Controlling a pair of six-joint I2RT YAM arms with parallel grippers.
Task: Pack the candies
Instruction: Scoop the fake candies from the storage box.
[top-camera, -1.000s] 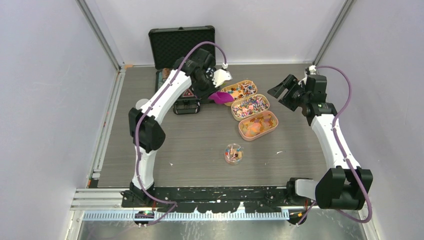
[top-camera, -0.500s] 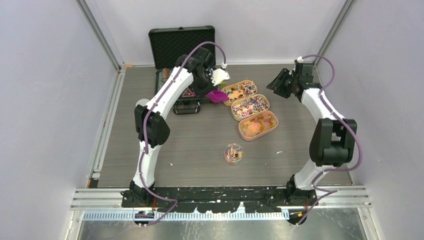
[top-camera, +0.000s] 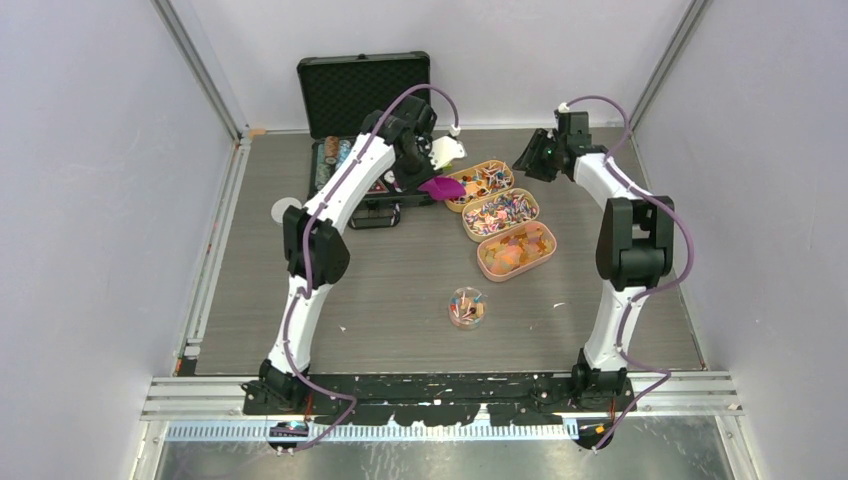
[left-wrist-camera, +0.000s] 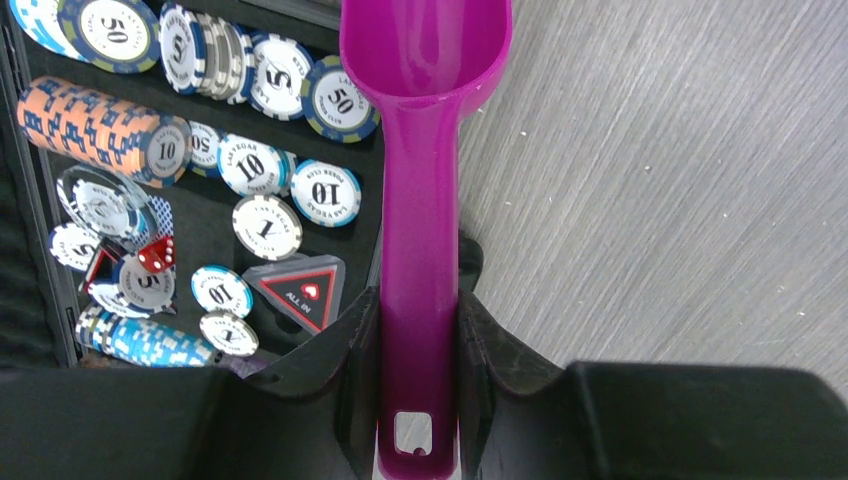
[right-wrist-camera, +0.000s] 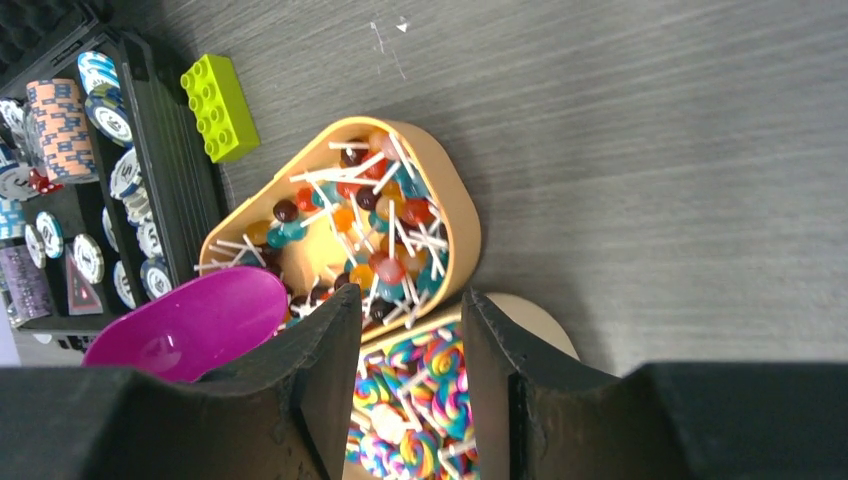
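left pincer (left-wrist-camera: 418, 312) clamped on magenta scoop (left-wrist-camera: 420, 150), bowl cut off, right pincer (right-wrist-camera: 412, 302) parted, half hiding candies (right-wrist-camera: 380, 215)

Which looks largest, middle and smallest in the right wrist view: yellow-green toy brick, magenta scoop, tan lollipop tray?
1. tan lollipop tray
2. magenta scoop, though partly hidden and perhaps nearer the camera
3. yellow-green toy brick, clearly smallest

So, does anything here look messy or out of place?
Mildly. Several poker chips lie loose and jumbled in the black case instead of stacked, and a lime toy brick sits alone on the table near the lollipop tray.
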